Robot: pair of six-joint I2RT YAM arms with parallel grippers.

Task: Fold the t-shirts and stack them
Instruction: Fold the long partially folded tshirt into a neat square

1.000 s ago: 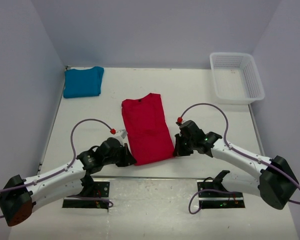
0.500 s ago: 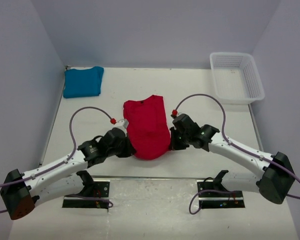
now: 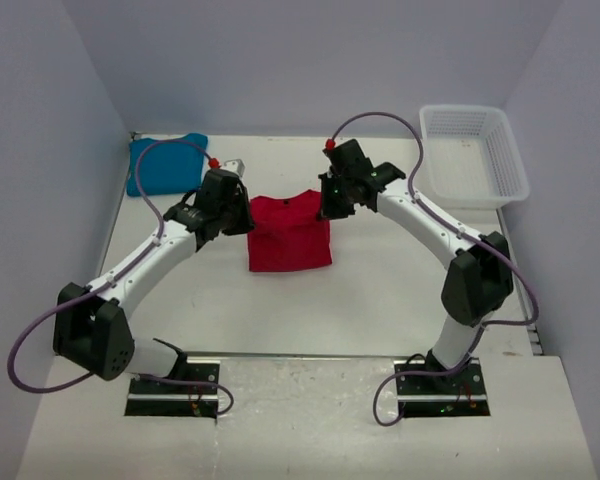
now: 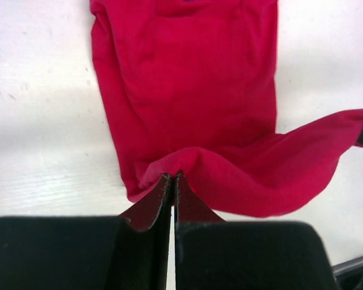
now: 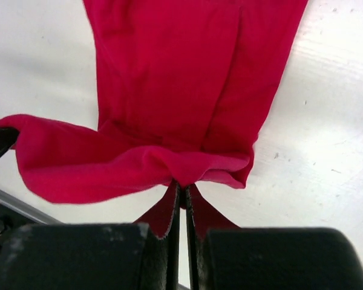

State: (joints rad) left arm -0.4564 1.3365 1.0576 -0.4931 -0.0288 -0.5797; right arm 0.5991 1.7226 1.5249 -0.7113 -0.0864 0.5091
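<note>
Left tool (image 3: 246, 218) and right tool (image 3: 326, 206) grip the red t-shirt (image 3: 289, 235) at the corners of its near end, folding it toward the far end; the teal-blue t-shirt (image 3: 165, 165) lies far left, the white basket (image 3: 507, 160) far right.

So the whole setup sits in a little booth. Using the white plastic mesh basket (image 3: 475, 152) as the reference: it sits on the flat white table top (image 3: 380, 290), in the far right corner. Right behind the basket runs a plain pale lavender-grey back wall (image 3: 310, 60), and a matching side wall (image 3: 580, 120) stands just right of it. Well across from the basket, on the left, is another side wall of the same colour (image 3: 40, 150), with a thin metal strip (image 3: 102, 250) along the table edge below it. Nearer the camera than the basket, the table ends in a duller grey slab (image 3: 310, 420). Lighting is soft and even, with faint shadows. Up close the table top shows small scuffs and a faint grain.
</note>
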